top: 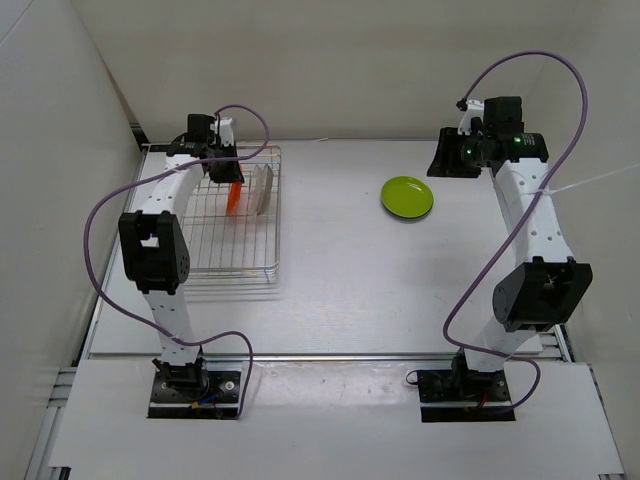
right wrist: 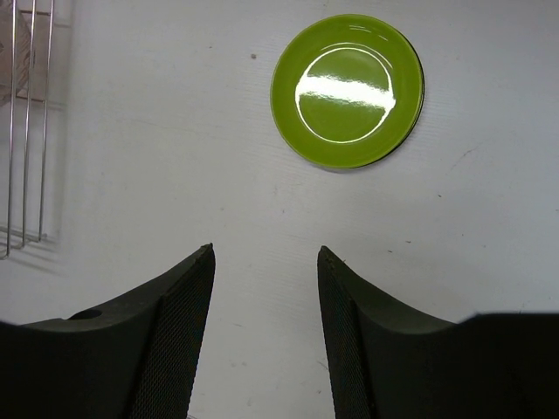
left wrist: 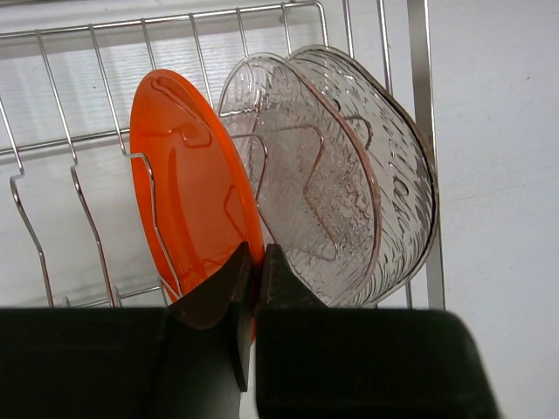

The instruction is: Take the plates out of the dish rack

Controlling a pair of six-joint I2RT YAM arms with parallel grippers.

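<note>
The silver wire dish rack (top: 215,262) stands at the table's left. In it an orange plate (top: 233,197) stands on edge beside two clear plates (top: 262,190). In the left wrist view my left gripper (left wrist: 253,262) is shut on the near rim of the orange plate (left wrist: 188,188), with the clear plates (left wrist: 349,175) just to its right. My right gripper (right wrist: 266,253) is open and empty above the bare table, back from the lime green plate (right wrist: 348,90), which lies flat at the right (top: 407,197).
White walls close in the table at the back and both sides. The rack's wire dividers (left wrist: 52,183) stand left of the orange plate. The rack's corner (right wrist: 26,113) shows at the left of the right wrist view. Purple cables loop over both arms.
</note>
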